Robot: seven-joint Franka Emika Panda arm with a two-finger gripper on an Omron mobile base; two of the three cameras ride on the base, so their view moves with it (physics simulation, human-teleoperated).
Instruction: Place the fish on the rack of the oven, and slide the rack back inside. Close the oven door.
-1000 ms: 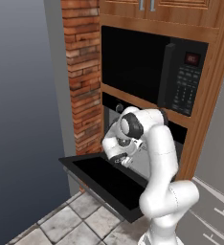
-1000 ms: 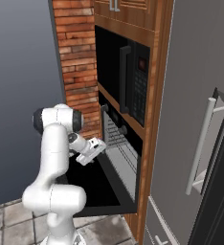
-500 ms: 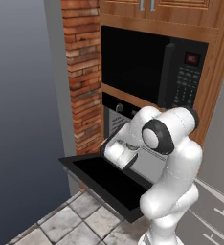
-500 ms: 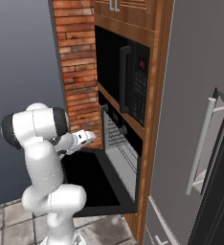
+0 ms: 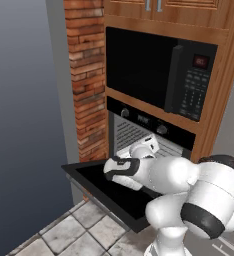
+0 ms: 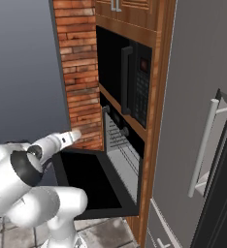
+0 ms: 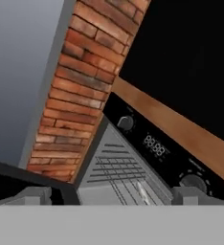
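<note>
Brick pillar (image 5: 86,75) and wood cabinetry frame the black oven (image 5: 149,127), set directly below a black microwave (image 5: 159,70) in this rendered kitchen. The oven door (image 5: 106,192) lies dropped flat, reaching out from the foot of the oven over the tiled floor (image 5: 64,232) — left open, by the look of it, so the cavity stays reachable.

Inside the oven, the rack (image 7: 121,179) looks pushed in between the ribbed silver walls, and a slim pale streak on its wires is probably the fish (image 7: 141,190), though it is too small to be sure. If so, placing and sliding look done, and closing the door is what remains.

Folded low over the door, the white arm holds its hand just in front of the oven's mouth, above the door's inner face near the brick-side edge. The gripper (image 7: 111,197) points forward and slightly down, toward the oven front. Its two tips sit far apart at the bottom corners of the hand view — spread wide, with nothing between them. To shut the oven, the hand would need to get under the door's outer edge or its handle.
</note>
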